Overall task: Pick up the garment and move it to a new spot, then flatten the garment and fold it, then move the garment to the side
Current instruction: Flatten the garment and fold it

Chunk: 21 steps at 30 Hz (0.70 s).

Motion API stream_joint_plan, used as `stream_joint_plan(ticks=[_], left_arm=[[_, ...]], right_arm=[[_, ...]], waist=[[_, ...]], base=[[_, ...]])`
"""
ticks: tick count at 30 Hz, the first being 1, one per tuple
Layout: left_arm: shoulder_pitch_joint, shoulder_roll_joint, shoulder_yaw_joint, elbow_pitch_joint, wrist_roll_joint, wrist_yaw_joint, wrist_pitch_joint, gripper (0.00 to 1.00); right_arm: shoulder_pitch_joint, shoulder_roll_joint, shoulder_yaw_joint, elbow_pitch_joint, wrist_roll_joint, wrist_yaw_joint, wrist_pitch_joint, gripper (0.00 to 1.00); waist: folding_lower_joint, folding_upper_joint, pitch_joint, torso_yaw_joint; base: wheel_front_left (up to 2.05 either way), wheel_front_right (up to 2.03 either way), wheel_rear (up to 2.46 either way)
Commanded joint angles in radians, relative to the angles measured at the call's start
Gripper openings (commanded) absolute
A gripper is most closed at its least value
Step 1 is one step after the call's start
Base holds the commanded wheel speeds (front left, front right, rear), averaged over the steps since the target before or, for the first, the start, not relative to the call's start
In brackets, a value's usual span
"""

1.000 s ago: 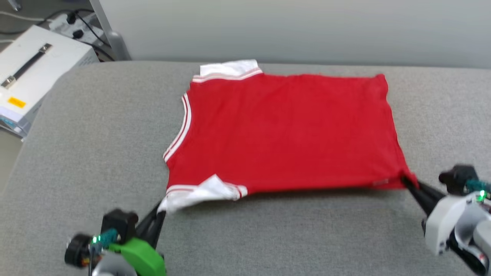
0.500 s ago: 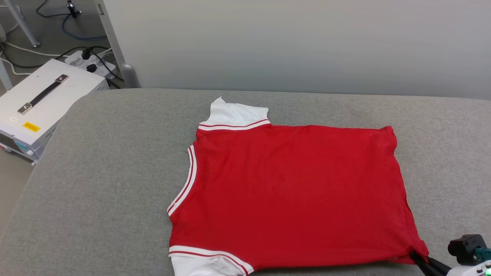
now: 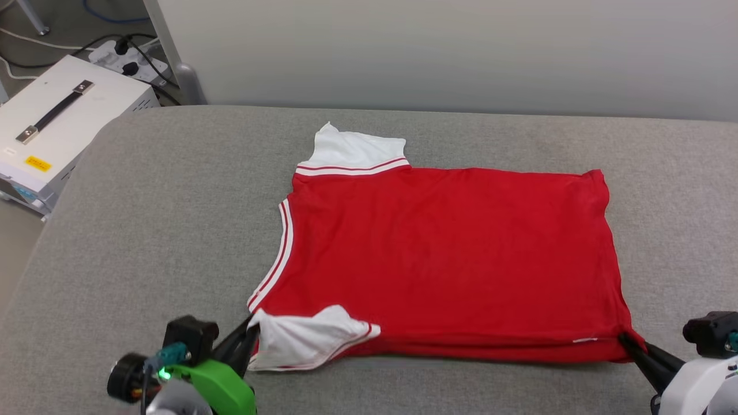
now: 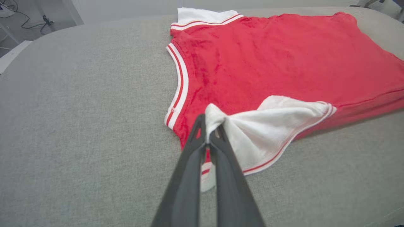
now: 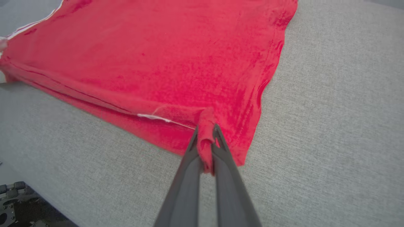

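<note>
Head view is showing the garment (image 3: 450, 259) lying plain red side up on the grey pad (image 3: 144, 230), spreading from its middle toward the near edge, with the neckline facing the pad's left edge. The far sleeve (image 3: 351, 151) is lying flat and white at the garment's far left corner. The near sleeve (image 3: 305, 343) is bunching up over the red cloth. The left gripper (image 3: 252, 334) is pinching this sleeve's tip, jaws pressed together on the white cloth close to the pad's near edge. The right gripper (image 3: 629, 344) is pinching the garment's near right hem corner, jaws closing on a small fold of red cloth that is sticking up between them. A thin white thread (image 3: 585, 340) is showing along the hem just beside that grip. A white box (image 3: 63, 127) with a dark handle is sitting on the floor off the pad's far left corner
</note>
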Motion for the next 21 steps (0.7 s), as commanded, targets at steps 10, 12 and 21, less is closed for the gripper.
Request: stream_joint_plan(ticks=[10, 12, 21], left_arm=[[-0.273, -0.031, -0.002, 0.167, 0.072, -0.117, 0.025, 0.00], [-0.313, -0.048, 0.000, 0.205, 0.075, -0.136, 0.020, 0.00], [-0.437, -0.110, -0.009, 0.394, 0.083, -0.208, 0.007, 0.00]], right_arm=[[-0.170, 0.058, -0.024, -0.007, -0.028, -0.001, 0.059, 0.00], [-0.209, 0.062, -0.017, 0.010, -0.027, -0.001, 0.065, 0.00], [-0.364, 0.060, 0.032, 0.112, -0.010, -0.001, 0.066, 0.00]], waist=[[0.0001, 0.0043, 0.144, -0.047], [0.0001, 0.0043, 0.168, -0.048], [0.0001, 0.0043, 0.256, -0.053]], base=[[0.00, 0.00, 0.00], [0.00, 0.00, 0.00], [0.00, 0.00, 0.00]])
